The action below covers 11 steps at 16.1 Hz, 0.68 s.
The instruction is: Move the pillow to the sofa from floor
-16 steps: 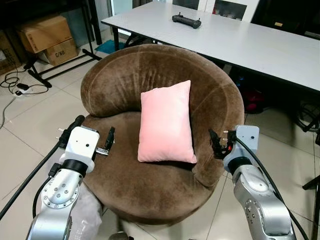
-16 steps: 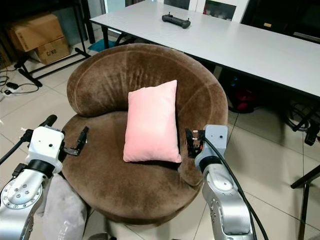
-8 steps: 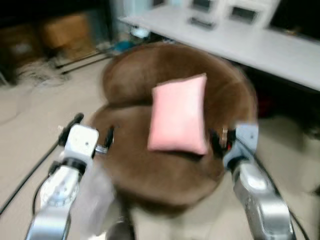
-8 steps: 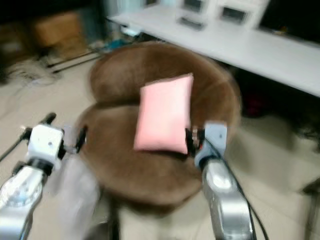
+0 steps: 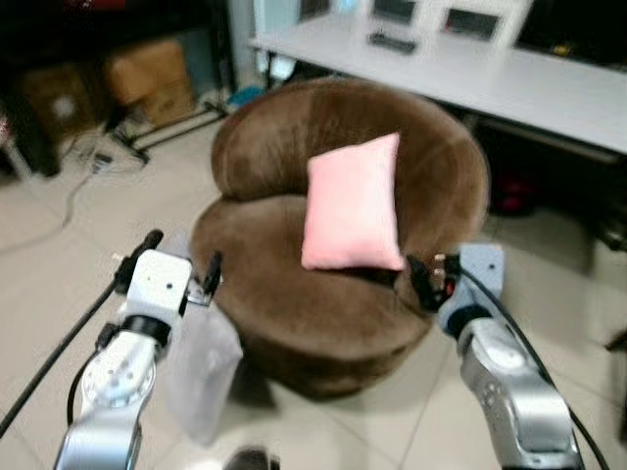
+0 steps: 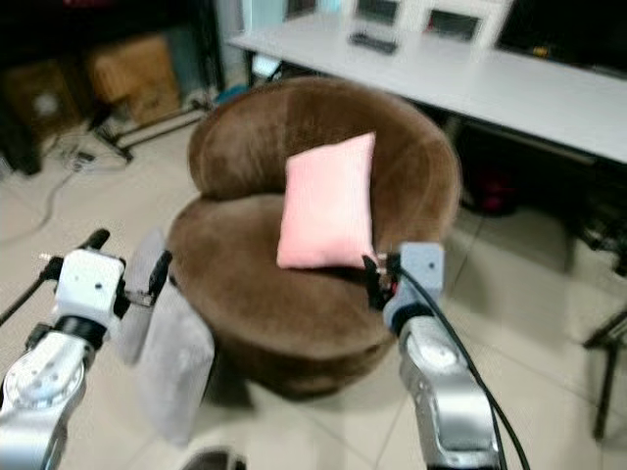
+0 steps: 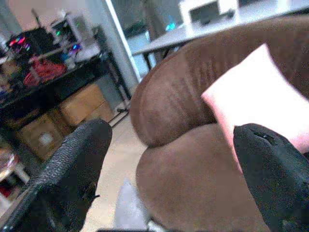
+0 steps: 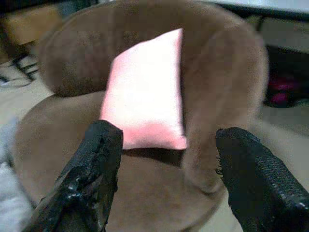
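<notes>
Pillow placement looked unfinished, judged from how things lay. Nearest the camera, the left gripper (image 5: 208, 277) hung beside the seat's outer edge with its black fingers (image 7: 72, 164) spread wide and holding nothing; the right gripper (image 5: 423, 282) hovered at the seat's other edge, equally wide and empty. Between and beyond them, the soft pink rectangular pillow (image 5: 353, 203) leaned upright against the backrest of the round brown velvet sofa (image 5: 294, 323). The remaining step was probably to lift the grey pillow from the floor onto the sofa. Farther off stood cardboard boxes (image 5: 152, 76) and a long white table (image 5: 509, 78); no lettering was legible.
</notes>
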Available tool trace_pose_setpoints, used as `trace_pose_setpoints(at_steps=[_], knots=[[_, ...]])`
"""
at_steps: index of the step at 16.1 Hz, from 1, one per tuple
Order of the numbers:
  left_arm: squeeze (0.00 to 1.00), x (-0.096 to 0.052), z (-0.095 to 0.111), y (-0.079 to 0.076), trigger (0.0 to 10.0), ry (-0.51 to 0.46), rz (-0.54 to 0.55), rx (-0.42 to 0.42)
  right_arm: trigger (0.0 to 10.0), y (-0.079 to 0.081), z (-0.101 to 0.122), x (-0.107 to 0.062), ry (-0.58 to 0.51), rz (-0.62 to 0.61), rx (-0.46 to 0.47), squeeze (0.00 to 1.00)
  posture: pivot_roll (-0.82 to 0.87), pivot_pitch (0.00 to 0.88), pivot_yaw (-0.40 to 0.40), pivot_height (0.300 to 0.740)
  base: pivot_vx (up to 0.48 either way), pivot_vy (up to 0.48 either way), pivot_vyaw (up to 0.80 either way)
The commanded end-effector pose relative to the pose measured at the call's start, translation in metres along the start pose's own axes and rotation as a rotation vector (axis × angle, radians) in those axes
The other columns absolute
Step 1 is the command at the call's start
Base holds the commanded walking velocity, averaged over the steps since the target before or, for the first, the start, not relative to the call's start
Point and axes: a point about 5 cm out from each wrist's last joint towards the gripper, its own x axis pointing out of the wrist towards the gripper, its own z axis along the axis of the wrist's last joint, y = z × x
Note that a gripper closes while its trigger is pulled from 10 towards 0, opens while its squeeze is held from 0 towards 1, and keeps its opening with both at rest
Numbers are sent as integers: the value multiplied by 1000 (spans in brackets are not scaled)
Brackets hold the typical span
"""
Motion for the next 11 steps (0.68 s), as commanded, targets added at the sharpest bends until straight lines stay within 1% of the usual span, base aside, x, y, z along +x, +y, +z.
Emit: trace_pose_setpoints(at_steps=[1, 3, 4, 11], knots=[[0, 0, -2, 2, 10000, 17, 8, -5, 10000, 1, 5, 1, -22, -1, 1, 0, 84, 0, -35, 740, 0, 322, 0], [0, 1, -2, 3, 10000, 18, 9, -6, 10000, 1, 5, 2, -27, 0, 5, 0, 86, 0, -34, 740, 0, 412, 0], [0, 1, -2, 3, 10000, 17, 9, -5, 10000, 3, 5, 2, -26, 20, 14, 0, 86, 0, -34, 740, 0, 420, 0], [0, 3, 0, 3, 10000, 15, 9, -5, 10000, 2, 7, 4, -31, 19, -9, 0, 84, 0, -34, 740, 0, 417, 0]])
